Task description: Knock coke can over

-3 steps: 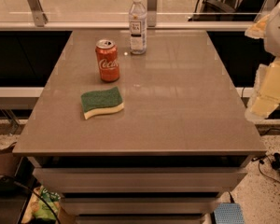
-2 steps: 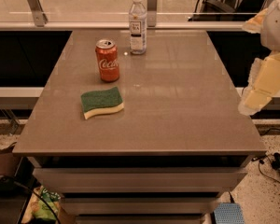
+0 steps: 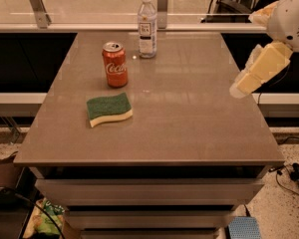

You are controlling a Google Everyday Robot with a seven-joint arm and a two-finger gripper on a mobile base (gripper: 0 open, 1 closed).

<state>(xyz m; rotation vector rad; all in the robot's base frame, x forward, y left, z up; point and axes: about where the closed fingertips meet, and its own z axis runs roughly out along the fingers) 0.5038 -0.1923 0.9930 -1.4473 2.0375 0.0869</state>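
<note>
The coke can (image 3: 114, 64), red with white script and a silver top, stands upright on the grey table (image 3: 189, 113), left of centre toward the back. My gripper (image 3: 240, 87) hangs at the table's right edge, far to the right of the can, pale yellow fingers pointing down-left under the white arm. It holds nothing that I can see.
A clear water bottle (image 3: 147, 26) with a white cap stands just right of and behind the can. A green and yellow sponge (image 3: 108, 109) lies in front of the can. A metal rail and glass run along the back edge.
The gripper has moved left, from beside the table's right side toward its right edge. The can, bottle and sponge have not moved.
</note>
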